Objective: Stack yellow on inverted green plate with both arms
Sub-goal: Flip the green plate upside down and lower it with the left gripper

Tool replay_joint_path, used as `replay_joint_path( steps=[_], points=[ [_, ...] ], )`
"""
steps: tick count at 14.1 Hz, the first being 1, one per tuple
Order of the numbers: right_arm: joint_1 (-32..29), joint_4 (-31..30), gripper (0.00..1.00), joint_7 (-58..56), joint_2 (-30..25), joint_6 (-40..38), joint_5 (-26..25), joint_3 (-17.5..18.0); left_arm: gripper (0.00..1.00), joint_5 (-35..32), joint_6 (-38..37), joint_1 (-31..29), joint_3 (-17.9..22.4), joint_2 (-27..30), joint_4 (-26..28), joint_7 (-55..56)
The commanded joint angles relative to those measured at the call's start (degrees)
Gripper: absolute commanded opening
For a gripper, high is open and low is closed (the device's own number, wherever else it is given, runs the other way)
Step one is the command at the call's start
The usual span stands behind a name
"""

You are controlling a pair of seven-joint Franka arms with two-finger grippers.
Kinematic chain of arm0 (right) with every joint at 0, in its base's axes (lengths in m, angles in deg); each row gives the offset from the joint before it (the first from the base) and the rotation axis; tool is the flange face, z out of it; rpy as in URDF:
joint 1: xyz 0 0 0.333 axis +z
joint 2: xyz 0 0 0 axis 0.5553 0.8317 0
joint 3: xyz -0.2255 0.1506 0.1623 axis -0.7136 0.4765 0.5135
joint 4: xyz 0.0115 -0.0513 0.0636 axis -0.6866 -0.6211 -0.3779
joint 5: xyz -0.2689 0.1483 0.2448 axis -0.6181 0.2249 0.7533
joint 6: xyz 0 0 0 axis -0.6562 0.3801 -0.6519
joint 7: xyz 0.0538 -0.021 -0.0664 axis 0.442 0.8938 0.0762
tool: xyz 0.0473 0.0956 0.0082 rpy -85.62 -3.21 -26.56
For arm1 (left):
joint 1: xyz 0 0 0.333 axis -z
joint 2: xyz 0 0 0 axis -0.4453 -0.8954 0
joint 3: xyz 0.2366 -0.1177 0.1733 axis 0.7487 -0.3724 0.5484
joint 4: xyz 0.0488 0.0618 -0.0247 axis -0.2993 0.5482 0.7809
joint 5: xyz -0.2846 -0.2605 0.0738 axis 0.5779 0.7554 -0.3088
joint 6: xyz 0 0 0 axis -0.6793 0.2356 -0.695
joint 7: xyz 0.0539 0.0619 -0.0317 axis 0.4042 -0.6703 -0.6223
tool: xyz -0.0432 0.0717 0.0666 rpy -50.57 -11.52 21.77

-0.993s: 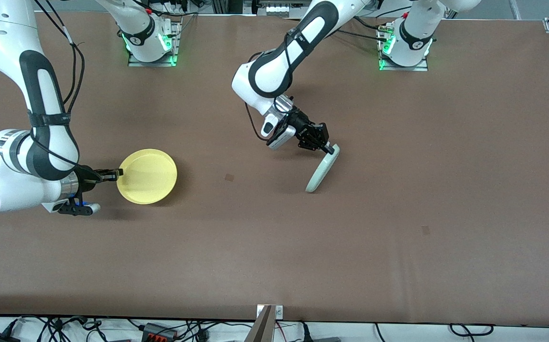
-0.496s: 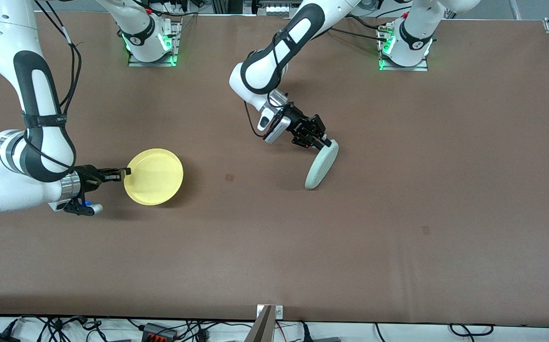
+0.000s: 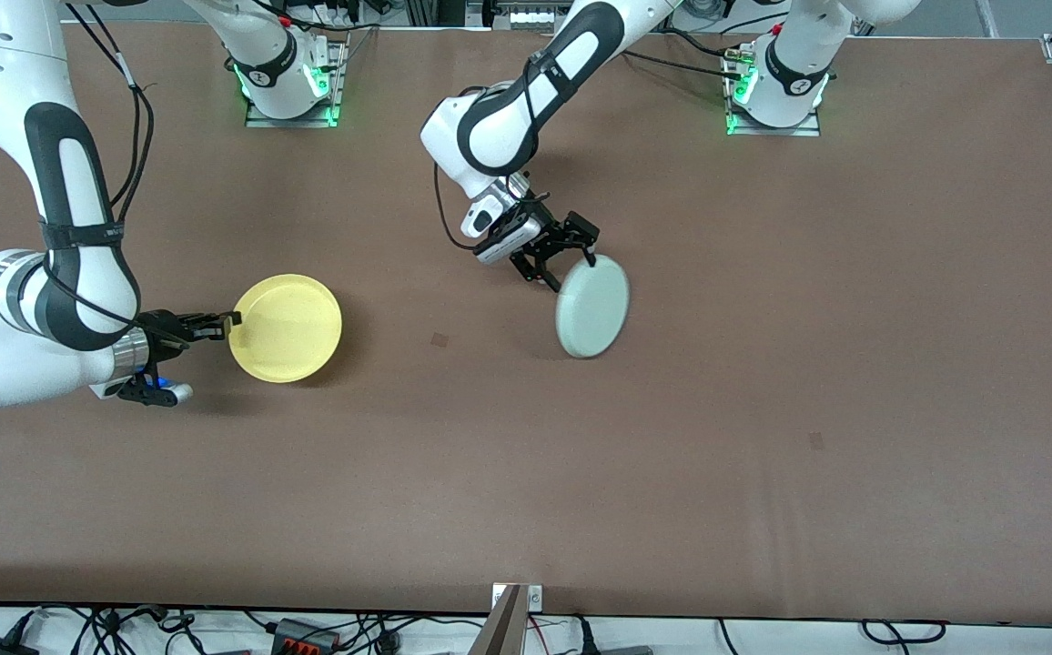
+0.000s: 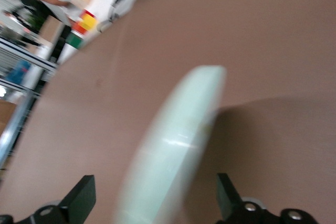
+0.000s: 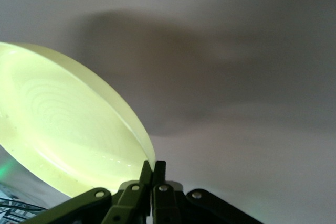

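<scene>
The pale mint-green plate [image 3: 591, 306] is near the middle of the table with its flat underside turned upward, still tilted. My left gripper [image 3: 571, 270] is open at its upper rim, one finger to each side, not gripping it. In the left wrist view the green plate [image 4: 184, 129] is a blurred edge between the wide-apart fingers of my left gripper [image 4: 153, 187]. The yellow plate [image 3: 285, 327] is toward the right arm's end, hollow side up. My right gripper [image 3: 230, 318] is shut on its rim. In the right wrist view the right gripper [image 5: 152, 166] pinches the yellow plate [image 5: 58, 135], held well above the table.
The brown table [image 3: 763, 409] stretches wide around both plates. The arm bases with green lights [image 3: 289, 86] stand along the edge farthest from the front camera. A metal bracket [image 3: 517, 600] and cables lie at the nearest edge.
My left gripper has opened and let go of the green plate, which has tipped from standing on its edge to underside up. My right gripper has shifted slightly with the yellow plate.
</scene>
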Motion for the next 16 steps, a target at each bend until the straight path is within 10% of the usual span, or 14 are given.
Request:
replay_joint_path(
  steps=[1, 11, 16],
  points=[
    [-1.8, 0.6, 0.00, -4.1, 1.1, -1.1, -1.8, 0.4, 1.00, 5.5, 6.6, -2.0, 0.1, -1.7, -0.9, 4.8],
    [-1.1, 3.2, 0.00, -4.8, 1.1, -0.8, -5.3, 0.7, 1.00, 31.2, 25.6, -11.5, -0.1, 1.1, -1.2, 4.9],
    [-1.2, 3.2, 0.00, -5.0, 1.7, -0.7, -5.4, 0.7, 1.00, 33.8, 29.1, -12.8, 0.0, 0.0, 2.2, 4.8]
  ],
)
